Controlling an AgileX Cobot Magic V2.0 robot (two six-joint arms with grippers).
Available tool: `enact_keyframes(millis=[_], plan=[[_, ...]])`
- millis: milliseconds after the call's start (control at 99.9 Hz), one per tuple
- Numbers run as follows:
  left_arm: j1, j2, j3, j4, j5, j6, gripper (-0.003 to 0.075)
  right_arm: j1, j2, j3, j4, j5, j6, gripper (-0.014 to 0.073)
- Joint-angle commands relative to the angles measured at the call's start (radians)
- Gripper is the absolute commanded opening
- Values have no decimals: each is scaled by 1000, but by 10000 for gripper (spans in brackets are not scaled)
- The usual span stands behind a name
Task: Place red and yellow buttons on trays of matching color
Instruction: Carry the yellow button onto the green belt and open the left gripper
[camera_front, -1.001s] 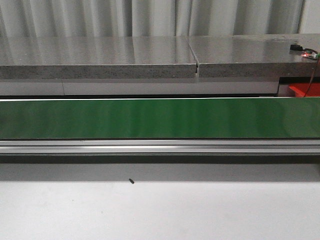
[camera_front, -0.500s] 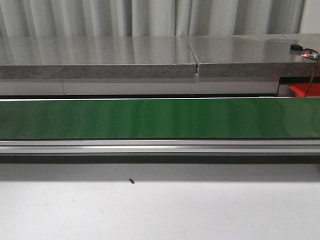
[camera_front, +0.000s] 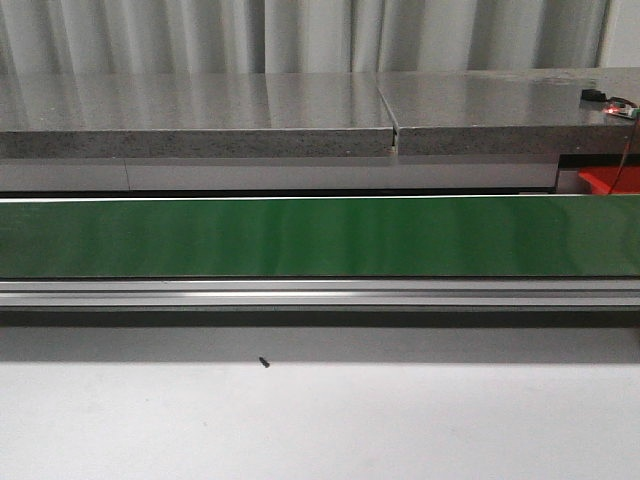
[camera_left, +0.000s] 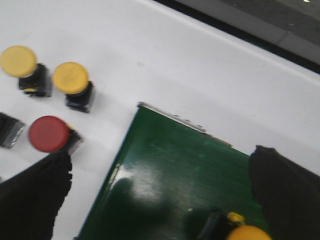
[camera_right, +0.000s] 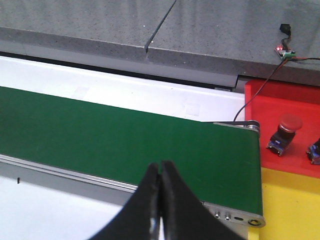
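In the left wrist view my left gripper (camera_left: 160, 165) is open, its black fingers (camera_left: 31, 200) wide apart over the near end of the green belt (camera_left: 170, 165). A yellow button (camera_left: 248, 233) sits on the belt close to one finger. On the white table beside the belt stand two yellow buttons (camera_left: 18, 61) (camera_left: 71, 77) and a red button (camera_left: 48, 133). In the right wrist view my right gripper (camera_right: 160, 167) is shut on nothing above the belt's edge. A red button (camera_right: 289, 123) stands on the red tray (camera_right: 260, 102), with the yellow tray (camera_right: 290, 205) next to it.
The front view shows the green belt (camera_front: 320, 237) with its metal rail, a grey stone counter (camera_front: 200, 115) behind it, a corner of the red tray (camera_front: 605, 180) and a black speck (camera_front: 264, 362) on the white table. A small wired board (camera_right: 284, 50) lies on the counter.
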Motion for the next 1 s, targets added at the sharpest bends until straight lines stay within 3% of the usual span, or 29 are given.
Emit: enact_keyframes(millis=[0,150,400,651,991], plan=[[67,-40,-28,20,-16,-12,692,1,5,-22,21,-63,-4,-68],[189,-40,-28,88,-7,-12,692,1,5,-22,21,-63,-4,-68],[358,-34,-1,46,-24,-17,692,1,5,-22,21,-63,-4,-68],[390,-27,90,46,-133,-40,692,1,5,-22,21,-63,-4,-68],[390,80,100,56,-150,-40,692,1,5,-22,21,-63,-4,-68]])
